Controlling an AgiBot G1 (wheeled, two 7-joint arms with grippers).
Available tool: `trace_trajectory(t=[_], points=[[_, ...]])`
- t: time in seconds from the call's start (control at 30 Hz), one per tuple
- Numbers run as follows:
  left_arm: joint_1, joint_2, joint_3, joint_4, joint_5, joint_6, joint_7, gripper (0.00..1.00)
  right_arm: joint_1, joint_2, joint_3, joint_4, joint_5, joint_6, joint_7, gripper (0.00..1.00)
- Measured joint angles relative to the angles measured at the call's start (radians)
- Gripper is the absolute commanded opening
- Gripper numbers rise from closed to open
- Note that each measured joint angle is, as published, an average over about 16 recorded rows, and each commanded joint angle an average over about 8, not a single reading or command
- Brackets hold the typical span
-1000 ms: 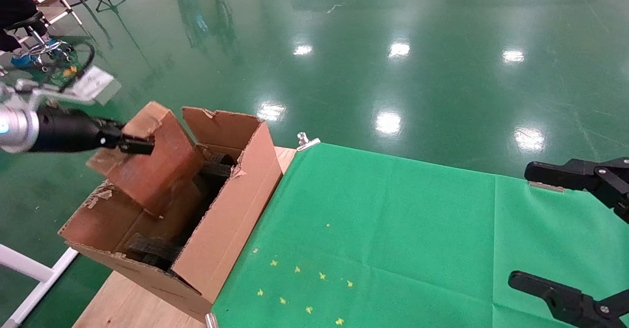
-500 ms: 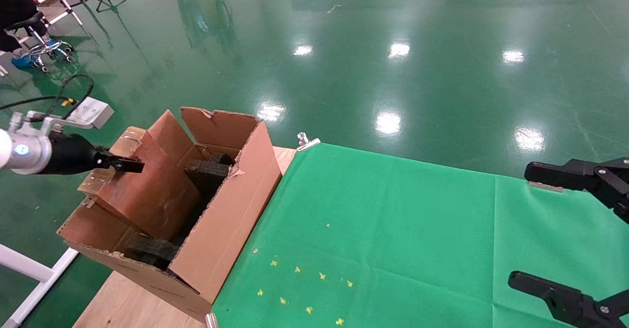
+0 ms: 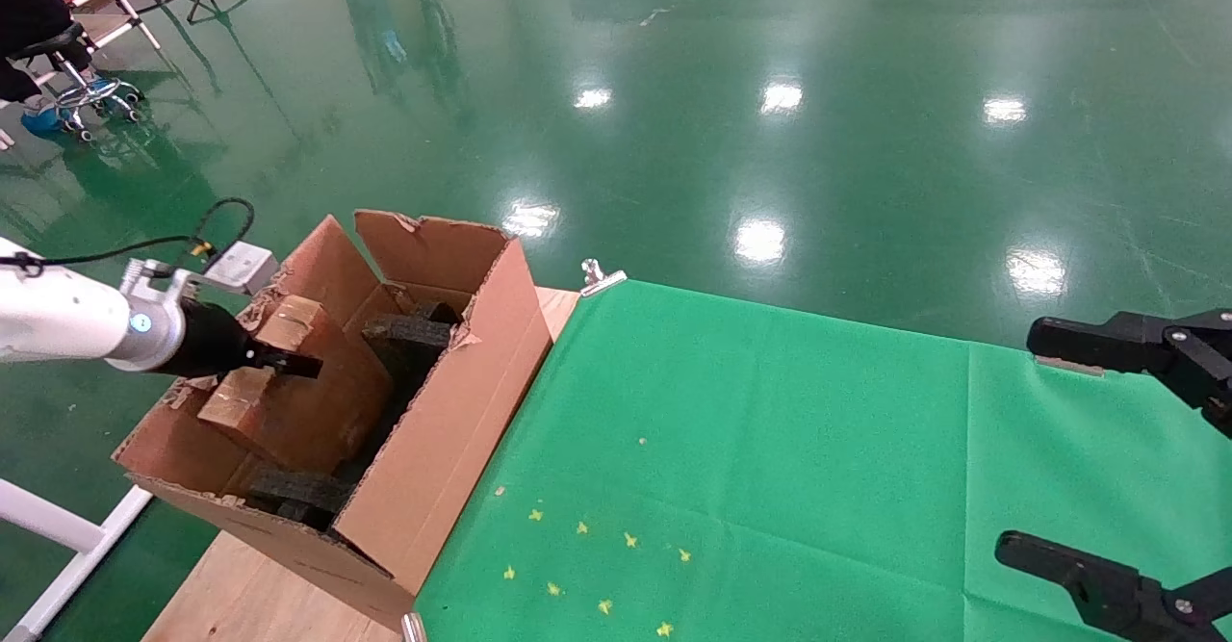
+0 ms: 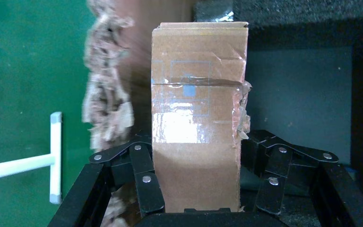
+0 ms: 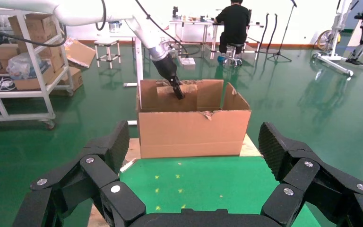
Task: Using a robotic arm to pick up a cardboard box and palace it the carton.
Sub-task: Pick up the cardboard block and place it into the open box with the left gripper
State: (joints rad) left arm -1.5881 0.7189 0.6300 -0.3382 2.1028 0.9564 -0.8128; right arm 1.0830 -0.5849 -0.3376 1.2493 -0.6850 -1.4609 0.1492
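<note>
Cardboard box [image 3: 289, 392]: small, brown, taped, scuffed. It sits tilted inside the carton [image 3: 452, 411], low between the walls, one end raised toward the left wall. Whether its lower edge rests on the floor of the carton or on foam cannot be told.

Left gripper [image 3: 289, 365], on the robotic arm [image 3: 67, 320], reaches in over the torn left flap. Wrist view: both fingers [image 4: 144, 177] clamped against the box [image 4: 196, 123] sides, so the hold is not yet released.

Step in hand, as judged: final lowering and release. To do it well: let the box settle onto a support before opening; open fully; withdraw upward along the entry path, clear of the ragged flap [image 4: 106, 99], which could snag the linkage.

Carton contents: black foam pieces, one [image 3: 409, 332] at the far end just beside the box, another [image 3: 298, 493] at the near end, partly under it.

Right gripper [image 3: 1145, 459] parked over the green cloth [image 3: 770, 449], well apart, fingers spread, holding nothing.
</note>
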Motion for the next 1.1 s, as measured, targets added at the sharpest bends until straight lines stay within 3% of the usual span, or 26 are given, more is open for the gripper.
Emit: trace_trajectory(t=[0.17, 0.43, 1.1], points=[[-0.002, 0.032, 0.005, 0.068, 0.005, -0.025, 0.027, 0.01, 0.000, 0.000, 0.000, 0.000, 0.000, 0.000, 0.000, 1.00], [-0.006, 0.057, 0.007, 0.131, 0.007, -0.053, 0.054, 0.98, 0.000, 0.000, 0.000, 0.000, 0.000, 0.000, 0.000, 1.00], [-0.004, 0.053, 0.008, 0.127, 0.008, -0.044, 0.054, 1.00, 0.000, 0.000, 0.000, 0.000, 0.000, 0.000, 0.000, 1.00]])
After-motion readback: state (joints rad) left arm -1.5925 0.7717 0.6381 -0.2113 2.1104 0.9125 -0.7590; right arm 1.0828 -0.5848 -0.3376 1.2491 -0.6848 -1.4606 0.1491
